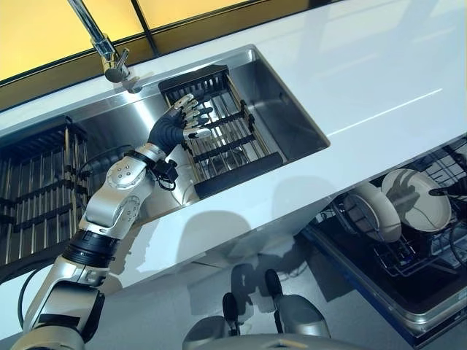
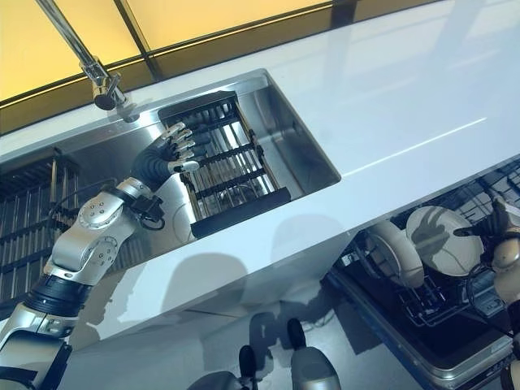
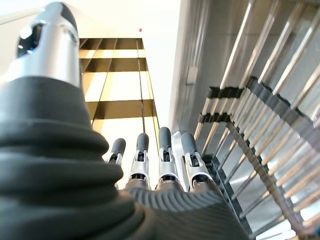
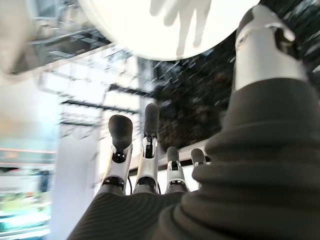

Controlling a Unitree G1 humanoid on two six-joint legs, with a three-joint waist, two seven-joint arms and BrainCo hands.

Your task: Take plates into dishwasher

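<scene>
Two white plates stand on edge in dishwasher rack, lower right, below countertop edge. Second plate just beside first, toward sink side.

R hand at far right edge by the plates; in wrist view fingers straight, spread, holding nothing; white plate surface close above them w/ hand shadow on it. Contact: can't tell.

L hand over black wire rack inside steel sink. Fingers straight, side by side, thumb apart, nothing held. No plate in sink rack.

Faucet above sink, behind L hand. Second rack at far left.
</scene>
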